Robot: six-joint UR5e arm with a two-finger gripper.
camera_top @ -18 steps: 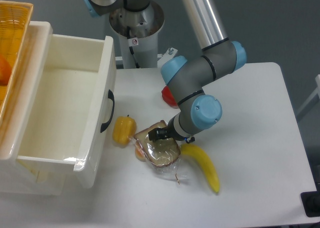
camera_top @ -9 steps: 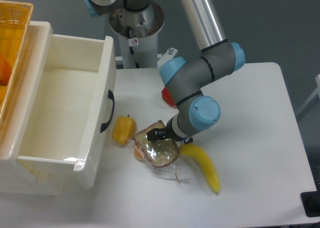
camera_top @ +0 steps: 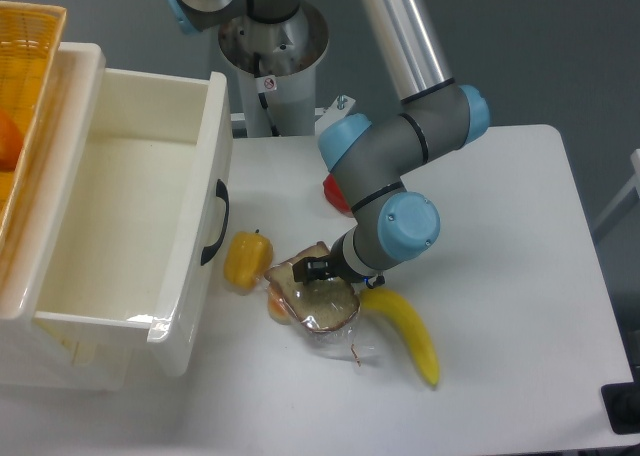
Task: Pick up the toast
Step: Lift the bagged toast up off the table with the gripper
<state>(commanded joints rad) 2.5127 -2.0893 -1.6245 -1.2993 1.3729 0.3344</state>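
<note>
Your gripper [camera_top: 312, 271] sits low at centre frame, right on the upper edge of the toast [camera_top: 315, 298]. Can't tell whether it's clenched or released: the wrist hides most of the fingers and only a dark tip shows.

Toast lies flat on the table [camera_top: 500, 226], centre-bottom, in crinkly clear wrap [camera_top: 345, 346] that trails toward the lower right.

Risks as I see them:
- You may pinch only wrap, not bread. The film looks loose and slick, so the slice could slide out or dangle on lift.
- A flat slice gives the fingers little edge to bite. If you close too high, you get nothing.
- The banana [camera_top: 408, 333] touches or nearly touches the wrap at its right side, just below the wrist. A lift could drag it along or knock it away.
- A small orange fruit [camera_top: 277, 304] sits tight against the toast's left edge, and a yellow pepper [camera_top: 247, 259] is just beyond. A sideways nudge shoves both toward the white bin [camera_top: 190, 306].
- A red object [camera_top: 337, 193] is half hidden behind the arm, so watch the elbow swing.
</note>
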